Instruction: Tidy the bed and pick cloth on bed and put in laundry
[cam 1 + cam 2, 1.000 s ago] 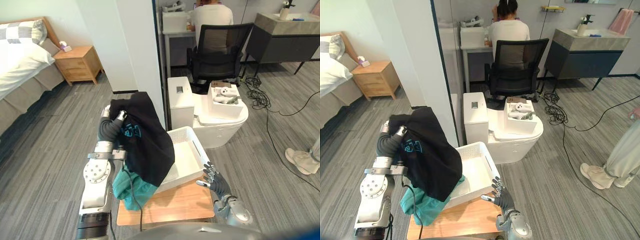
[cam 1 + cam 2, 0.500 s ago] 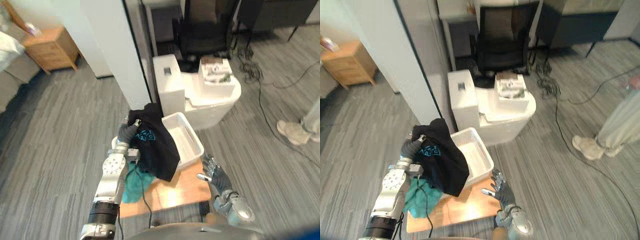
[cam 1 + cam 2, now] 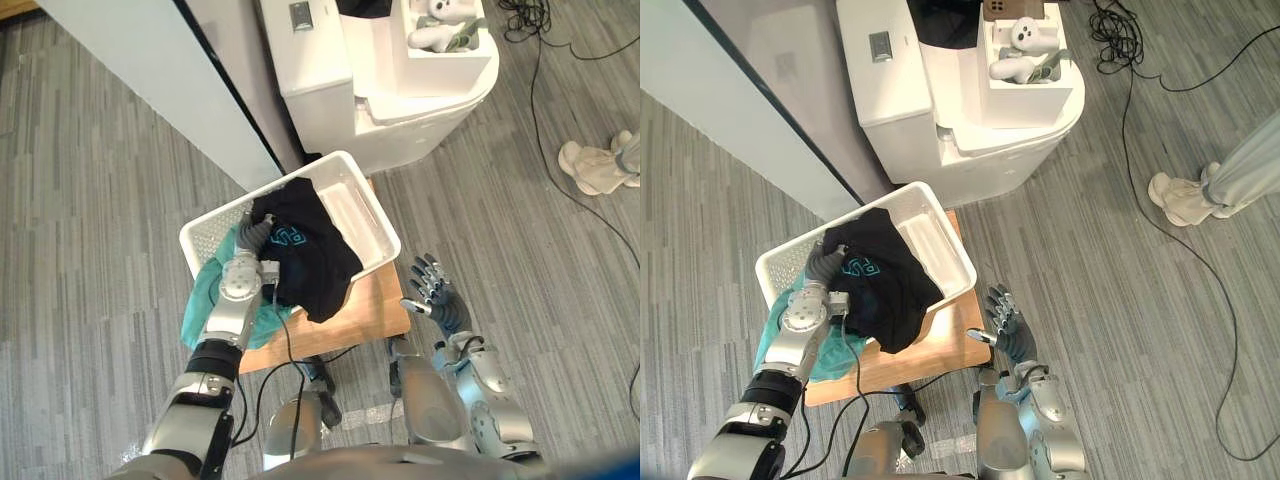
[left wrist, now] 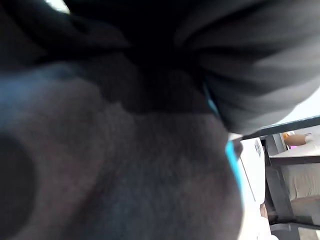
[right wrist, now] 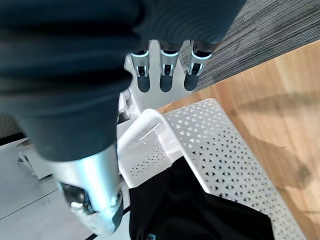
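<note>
Left robot hand [image 3: 251, 233] and black cloth [image 3: 308, 252] now inside basket [image 3: 372, 222]

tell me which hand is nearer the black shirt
Left. The left hand touches the black shirt over the white basket; the right hand is open and apart from it, off the basket's right side.

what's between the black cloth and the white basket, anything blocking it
Nothing visible. The black cloth already lies in the white basket, one end draped over its near rim, with the left hand at the bunched end. The teal cloth hangs over that rim, partly outside.
</note>
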Robot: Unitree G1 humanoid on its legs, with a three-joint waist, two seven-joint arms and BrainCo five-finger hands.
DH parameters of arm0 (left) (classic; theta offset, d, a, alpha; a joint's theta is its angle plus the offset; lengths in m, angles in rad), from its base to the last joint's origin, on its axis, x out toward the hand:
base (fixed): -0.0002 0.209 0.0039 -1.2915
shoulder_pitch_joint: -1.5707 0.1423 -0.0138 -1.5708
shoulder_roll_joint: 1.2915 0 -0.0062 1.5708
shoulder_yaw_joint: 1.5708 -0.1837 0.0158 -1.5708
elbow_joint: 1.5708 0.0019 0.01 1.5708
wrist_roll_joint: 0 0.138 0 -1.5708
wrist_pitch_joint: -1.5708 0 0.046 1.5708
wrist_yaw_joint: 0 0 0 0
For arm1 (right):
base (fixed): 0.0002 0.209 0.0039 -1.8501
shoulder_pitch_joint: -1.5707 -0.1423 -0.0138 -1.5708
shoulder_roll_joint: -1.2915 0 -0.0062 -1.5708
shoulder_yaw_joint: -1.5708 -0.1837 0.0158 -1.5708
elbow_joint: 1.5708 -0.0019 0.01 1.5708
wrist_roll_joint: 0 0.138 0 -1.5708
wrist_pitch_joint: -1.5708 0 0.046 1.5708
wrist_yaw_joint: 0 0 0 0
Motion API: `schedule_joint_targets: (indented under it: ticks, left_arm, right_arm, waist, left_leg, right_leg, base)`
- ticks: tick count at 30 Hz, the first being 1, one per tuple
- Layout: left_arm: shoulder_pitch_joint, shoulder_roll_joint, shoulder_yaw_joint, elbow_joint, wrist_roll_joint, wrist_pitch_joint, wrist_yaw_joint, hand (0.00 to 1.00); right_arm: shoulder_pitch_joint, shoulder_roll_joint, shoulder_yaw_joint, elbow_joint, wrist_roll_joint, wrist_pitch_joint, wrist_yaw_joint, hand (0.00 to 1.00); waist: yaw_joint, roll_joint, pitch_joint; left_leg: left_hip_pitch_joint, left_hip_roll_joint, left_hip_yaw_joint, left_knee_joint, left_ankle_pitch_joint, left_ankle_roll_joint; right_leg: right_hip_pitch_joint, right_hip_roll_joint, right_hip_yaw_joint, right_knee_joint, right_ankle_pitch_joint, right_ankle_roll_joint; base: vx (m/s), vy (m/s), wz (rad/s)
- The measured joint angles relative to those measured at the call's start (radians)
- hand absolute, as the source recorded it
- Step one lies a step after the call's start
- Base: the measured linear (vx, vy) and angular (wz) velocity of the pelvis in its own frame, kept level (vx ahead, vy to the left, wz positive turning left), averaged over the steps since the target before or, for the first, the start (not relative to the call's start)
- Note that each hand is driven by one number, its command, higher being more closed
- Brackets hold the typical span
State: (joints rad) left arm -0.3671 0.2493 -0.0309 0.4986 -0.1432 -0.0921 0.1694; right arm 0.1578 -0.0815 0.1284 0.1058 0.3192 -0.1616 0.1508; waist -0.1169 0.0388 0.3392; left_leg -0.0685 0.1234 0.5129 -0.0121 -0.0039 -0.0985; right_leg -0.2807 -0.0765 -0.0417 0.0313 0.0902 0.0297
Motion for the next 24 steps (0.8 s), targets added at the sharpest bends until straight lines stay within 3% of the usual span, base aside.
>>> schedule_joint_targets:
  ticks: [6,11,16,24]
  left_arm:
    - [0.059,-0.001,0.019,-0.017,-0.084,0.001,-0.044,0.00]
    - [0.185,-0.004,0.097,-0.158,-0.161,0.010,-0.114,0.00]
    - [0.347,-0.058,0.157,-0.288,-0.203,0.066,-0.193,0.00]
    - [0.465,-0.142,0.198,-0.501,-0.266,0.057,-0.199,0.00]
  right_arm:
    - [0.007,0.000,-0.002,0.001,0.010,-0.006,0.002,0.00]
    - [0.070,0.000,-0.020,-0.004,0.009,-0.002,0.004,0.00]
    - [0.152,0.005,-0.025,-0.004,-0.012,0.036,0.007,0.00]
    - [0.176,0.046,-0.013,0.000,-0.037,0.077,0.013,0.00]
  waist:
    - [-0.003,-0.001,0.011]
    - [0.008,-0.003,0.005]
    - [0.026,0.004,-0.081]
    - [0.056,0.012,-0.169]
  left_leg:
    - [0.059,0.008,-0.003,0.011,-0.015,0.016]
    - [0.123,0.014,-0.031,0.011,-0.049,0.019]
    - [0.191,0.002,-0.052,-0.026,-0.048,0.015]
    - [0.262,0.000,-0.060,-0.060,-0.048,0.015]
  right_leg:
    - [0.083,0.007,-0.006,-0.021,-0.010,-0.001]
    - [0.185,0.004,-0.032,-0.084,0.005,0.018]
    - [0.273,0.003,-0.061,-0.125,0.015,0.024]
    - [0.344,0.002,-0.084,-0.126,-0.003,0.031]
  base:
    - [-0.02,-0.023,0.03]
    - [-0.03,0.013,0.15]
    - [0.06,0.029,0.14]
    - [0.01,0.002,0.10]
